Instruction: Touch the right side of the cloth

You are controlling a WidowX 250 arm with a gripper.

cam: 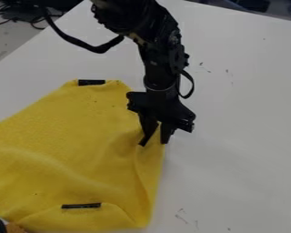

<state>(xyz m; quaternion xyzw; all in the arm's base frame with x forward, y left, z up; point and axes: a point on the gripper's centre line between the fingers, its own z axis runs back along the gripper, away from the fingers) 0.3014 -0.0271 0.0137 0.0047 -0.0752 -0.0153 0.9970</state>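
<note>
a black robot arm comes down from the top edge of the camera view over a white table; its gripper points downward at the right edge of a yellow cloth; the jaws stand a little apart, a narrow gap between their tips, with yellow fabric showing in that gap; the left-hand tip in the view lies over the cloth, the other right by its edge; whether either presses on the fabric, i cannot tell; the cloth spreads across the left and lower left of the table, with a crease running down below the gripper; one black strip lies at its top edge, another dark strip near its bottom.
</note>
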